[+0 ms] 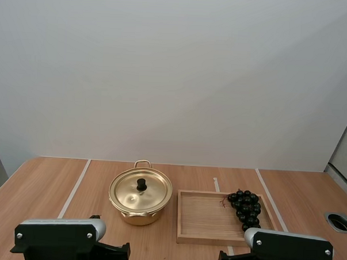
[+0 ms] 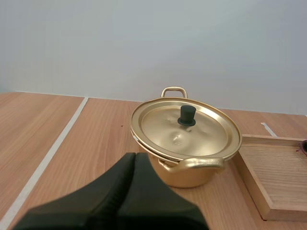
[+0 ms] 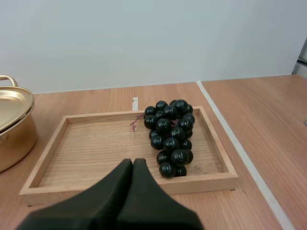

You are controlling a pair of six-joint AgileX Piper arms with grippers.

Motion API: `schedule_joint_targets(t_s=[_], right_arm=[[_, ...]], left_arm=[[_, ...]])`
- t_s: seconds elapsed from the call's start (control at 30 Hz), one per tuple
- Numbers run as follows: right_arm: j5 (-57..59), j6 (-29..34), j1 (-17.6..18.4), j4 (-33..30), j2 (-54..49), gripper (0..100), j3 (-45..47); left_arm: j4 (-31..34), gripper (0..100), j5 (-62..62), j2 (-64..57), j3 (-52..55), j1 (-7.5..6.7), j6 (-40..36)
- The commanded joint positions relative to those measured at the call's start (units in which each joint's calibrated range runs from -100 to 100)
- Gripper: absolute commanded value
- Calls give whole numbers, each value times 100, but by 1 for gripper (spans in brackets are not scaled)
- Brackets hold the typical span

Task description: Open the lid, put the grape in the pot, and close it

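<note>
A gold pot (image 1: 139, 204) stands on the table with its lid (image 1: 140, 189) on, a black knob (image 1: 142, 184) in the lid's middle. The same pot (image 2: 187, 158) and lid (image 2: 186, 128) lie just ahead of my left gripper (image 2: 135, 158), whose fingers lie together as one dark wedge. A bunch of dark grapes (image 1: 245, 208) rests in the right part of the wooden tray (image 1: 201, 220). My right gripper (image 3: 133, 164) is shut too, hovering before the tray's (image 3: 86, 148) near rim, with the grapes (image 3: 171, 135) a little beyond it.
White tape lines (image 1: 74, 189) run across the wooden table. A round metal grommet (image 1: 339, 222) sits at the table's right edge. Both arms' bases (image 1: 59, 237) stand at the near edge. Open table lies left of the pot.
</note>
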Motion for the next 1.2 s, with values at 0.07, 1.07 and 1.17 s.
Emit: schedule_joint_targets(t_s=[0.07, 1.07, 1.17], right_arm=[[-42, 7, -16, -7, -28, 0, 0], [550, 7, -16, 16, -28, 0, -1007], [1428, 7, -16, 16, -28, 0, -1946]], left_arm=[[59, 0, -60, -32, 13, 1, 0], [97, 0, 792, -32, -1003, 1, 91], [97, 0, 1045, -32, -1742, 1, 426]])
